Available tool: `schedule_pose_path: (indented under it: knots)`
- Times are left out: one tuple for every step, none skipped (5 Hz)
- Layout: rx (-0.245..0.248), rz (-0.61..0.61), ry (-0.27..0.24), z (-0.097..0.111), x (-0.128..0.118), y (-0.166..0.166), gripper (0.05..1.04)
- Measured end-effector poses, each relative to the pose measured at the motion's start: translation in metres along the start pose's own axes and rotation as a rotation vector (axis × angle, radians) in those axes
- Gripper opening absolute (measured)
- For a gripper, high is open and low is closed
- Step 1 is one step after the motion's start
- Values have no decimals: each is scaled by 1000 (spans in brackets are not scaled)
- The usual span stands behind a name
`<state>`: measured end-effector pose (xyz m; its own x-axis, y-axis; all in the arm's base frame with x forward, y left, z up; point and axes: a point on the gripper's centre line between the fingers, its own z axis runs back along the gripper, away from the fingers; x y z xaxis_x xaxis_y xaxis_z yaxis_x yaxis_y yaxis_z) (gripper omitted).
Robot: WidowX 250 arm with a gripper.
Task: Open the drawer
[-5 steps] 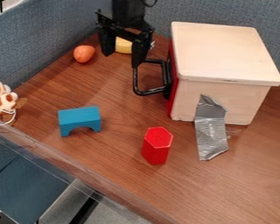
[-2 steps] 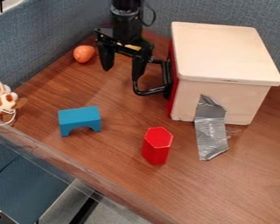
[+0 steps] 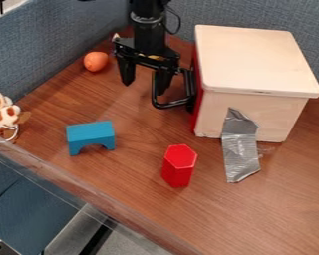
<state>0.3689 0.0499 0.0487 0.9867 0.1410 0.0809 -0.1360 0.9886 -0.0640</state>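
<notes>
Drawer (image 3: 198,97) — shut — hand (image 3: 145,88) at handle (image 3: 170,105)

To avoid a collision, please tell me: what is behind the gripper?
Behind the gripper, a little of something yellow shows, and some wooden tabletop. The rest of the yellow thing is covered; its shape cannot be told.

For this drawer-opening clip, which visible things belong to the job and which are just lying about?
Part of the job:
- wooden box with the drawer's red front
- black handle
- gripper, at the handle

Just lying about:
- blue arch block
- red hexagonal block
- orange roundish object
- spotted plush toy
</notes>
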Motion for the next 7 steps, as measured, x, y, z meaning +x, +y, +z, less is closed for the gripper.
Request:
schedule_pose_path:
  knots:
    - [-2, 4, -2, 0, 1, -4, 1001]
    - [6, 19, -2, -4, 3, -4, 1001]
    - [18, 30, 17, -16, 2, -1, 1001]
    - [20, 31, 11, -17, 7, -1, 967]
    - [20, 29, 18, -21, 8, 0, 689]
    - [14, 18, 17, -21, 8, -5, 387]
    - [8, 46, 18, -21, 8, -2, 273]
